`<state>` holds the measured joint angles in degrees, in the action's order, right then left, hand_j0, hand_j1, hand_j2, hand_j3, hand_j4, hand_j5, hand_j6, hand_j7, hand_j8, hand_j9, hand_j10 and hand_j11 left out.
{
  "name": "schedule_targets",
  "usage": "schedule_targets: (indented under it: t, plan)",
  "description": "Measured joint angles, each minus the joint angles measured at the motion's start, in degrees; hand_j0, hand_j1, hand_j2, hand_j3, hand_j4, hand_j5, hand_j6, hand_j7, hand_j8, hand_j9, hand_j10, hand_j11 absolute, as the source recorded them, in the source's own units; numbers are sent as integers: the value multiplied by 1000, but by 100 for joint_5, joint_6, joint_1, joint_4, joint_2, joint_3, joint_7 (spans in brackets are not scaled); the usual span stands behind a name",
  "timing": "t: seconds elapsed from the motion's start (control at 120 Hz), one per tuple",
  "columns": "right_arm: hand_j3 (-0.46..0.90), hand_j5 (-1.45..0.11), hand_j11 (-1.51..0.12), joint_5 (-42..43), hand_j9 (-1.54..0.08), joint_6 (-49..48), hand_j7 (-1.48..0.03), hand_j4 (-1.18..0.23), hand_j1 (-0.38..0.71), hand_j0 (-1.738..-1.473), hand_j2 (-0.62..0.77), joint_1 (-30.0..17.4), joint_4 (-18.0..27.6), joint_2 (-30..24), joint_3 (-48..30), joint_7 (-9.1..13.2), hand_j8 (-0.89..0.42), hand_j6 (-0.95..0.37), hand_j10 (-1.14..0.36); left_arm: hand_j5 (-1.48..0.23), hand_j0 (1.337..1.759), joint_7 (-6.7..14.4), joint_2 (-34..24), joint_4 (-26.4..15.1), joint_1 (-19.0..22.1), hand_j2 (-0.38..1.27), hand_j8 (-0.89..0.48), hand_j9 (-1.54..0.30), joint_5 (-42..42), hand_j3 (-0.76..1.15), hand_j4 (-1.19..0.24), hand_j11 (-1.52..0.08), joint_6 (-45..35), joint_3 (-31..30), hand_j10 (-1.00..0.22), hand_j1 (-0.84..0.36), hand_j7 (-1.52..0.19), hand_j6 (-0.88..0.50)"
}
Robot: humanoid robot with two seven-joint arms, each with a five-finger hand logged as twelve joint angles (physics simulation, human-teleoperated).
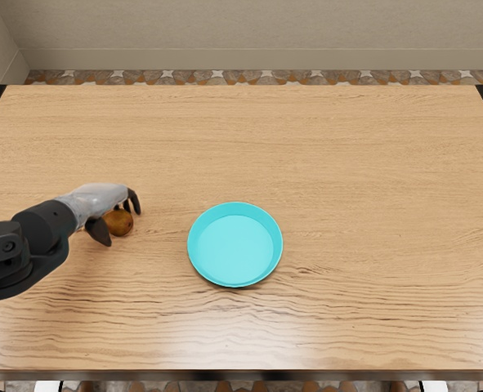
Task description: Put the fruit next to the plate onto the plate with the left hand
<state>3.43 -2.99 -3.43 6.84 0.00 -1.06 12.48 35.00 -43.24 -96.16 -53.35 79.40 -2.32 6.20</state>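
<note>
A small brown fruit (119,222) lies on the wooden table, left of a turquoise plate (234,244) with nothing on it. My left hand (115,214) comes in from the left edge and hangs over the fruit, its dark fingertips (133,203) curled down around it and the thumb in front. The fruit still looks to be resting on the table, and a firm grip cannot be made out. A gap of bare wood separates the fruit from the plate's left rim.
The wooden table (347,163) stretches wide to the right and back. A wall with a stone-patterned base strip runs along the far edge.
</note>
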Motion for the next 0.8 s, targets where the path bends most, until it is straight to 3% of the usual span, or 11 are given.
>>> schedule_targets:
  t: [0.2,0.383,0.583,0.625,0.8]
  plan:
    - [0,0,0,0,0,0,0,0,-349,-1658,0,0,0,0,0,0,0,0,0,-719,1657,0,-8,14,0,108,-551,-725,1,0,-559,-725,-1,-45,-555,-287,-725,-507]
    - [0,0,0,0,0,0,0,0,-349,-1658,0,0,-2,0,0,0,0,-1,0,-897,1646,4,-9,16,9,88,-479,-935,-6,0,-629,-940,-13,-101,-605,-282,-918,-435]
    - [0,0,0,0,0,0,0,0,-349,-1658,0,0,0,0,0,0,0,-1,0,-1015,1637,-2,-39,19,-7,150,-525,-1054,-36,-451,-698,-1064,-37,-122,-695,-203,-1033,-500]
    - [0,0,0,0,0,0,0,0,-349,-1658,0,0,0,0,0,0,0,-1,0,-1029,1639,-1,-83,19,-23,215,-525,-1064,-45,-372,-683,-1072,-26,-121,-696,-235,-1043,-490]
    - [0,0,0,0,0,0,0,0,-349,-1658,0,0,0,0,0,0,0,0,0,-1078,1644,-2,-79,19,-151,217,-483,-1089,-64,-158,-636,-1089,50,-83,-671,-274,-1073,-441]
